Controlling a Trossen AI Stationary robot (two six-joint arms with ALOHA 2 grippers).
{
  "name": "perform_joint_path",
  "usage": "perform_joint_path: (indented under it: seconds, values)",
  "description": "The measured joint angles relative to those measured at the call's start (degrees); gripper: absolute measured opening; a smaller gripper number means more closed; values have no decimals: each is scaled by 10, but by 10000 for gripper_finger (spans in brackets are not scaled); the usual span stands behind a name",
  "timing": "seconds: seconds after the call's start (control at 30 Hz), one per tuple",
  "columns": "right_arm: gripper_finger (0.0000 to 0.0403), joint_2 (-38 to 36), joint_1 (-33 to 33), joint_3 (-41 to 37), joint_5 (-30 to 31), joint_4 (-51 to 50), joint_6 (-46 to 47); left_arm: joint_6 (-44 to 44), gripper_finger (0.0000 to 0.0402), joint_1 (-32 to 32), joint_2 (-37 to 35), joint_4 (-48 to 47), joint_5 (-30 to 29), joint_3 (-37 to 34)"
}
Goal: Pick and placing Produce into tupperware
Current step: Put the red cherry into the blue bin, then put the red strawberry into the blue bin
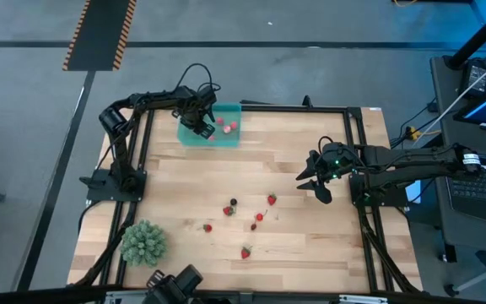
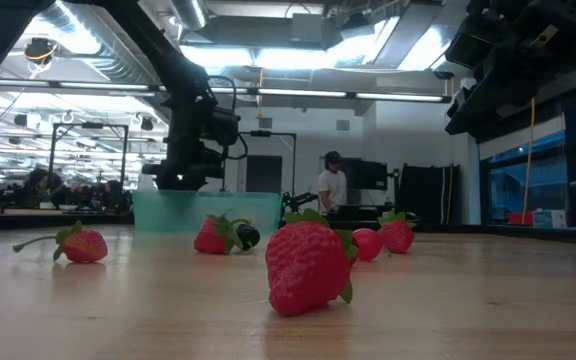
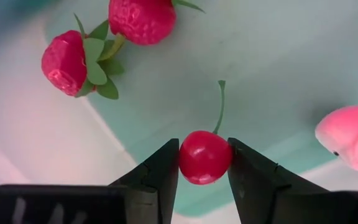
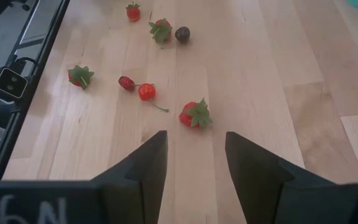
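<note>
One red cherry [image 3: 204, 157] with a thin green stem, clamped between the two dark fingers of the left gripper [image 3: 204, 163], held just above the floor of the teal tupperware [image 1: 194, 136] at the table's far edge, left of centre; inside the same container, two red strawberries [image 3: 140, 18] with green tops lying together, plus a pale pink fruit [image 3: 352, 137] off to one side (seen in the high view as pink dots near the container's right end). Seven or so more fruits scattered loose on the wooden table [image 1: 294, 160] nearer the middle and front: a strawberry [image 4: 194, 114] closest to the right gripper [image 4: 195, 155], a second cherry [image 4: 146, 92] beside a small dark red fruit [image 4: 126, 83], a dark round fruit [image 4: 182, 34] beyond them. Right gripper hovering over bare wood near the table's right side, fingers spread apart and holding nothing. Spiky green ball [image 1: 143, 241] at the front left corner, well apart from everything. A person [image 2: 332, 188] standing in the room behind.
</note>
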Motion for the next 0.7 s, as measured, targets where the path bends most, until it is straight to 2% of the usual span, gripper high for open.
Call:
perform_joint_path:
  seconds: [0.3, 0.6, 0.7]
  values:
    - [165, 0, 0, 0, 0, 0, 0, 0, 128, 0, 0, -9, 0, 0]
    - [165, 0, 0, 0, 0, 0, 0, -9, 193, -1, 0, -11, 0, 0]
    - [165, 0, 0, 0, 0, 0, 0, 2, 202, -1, 0, -30, 28, 7]
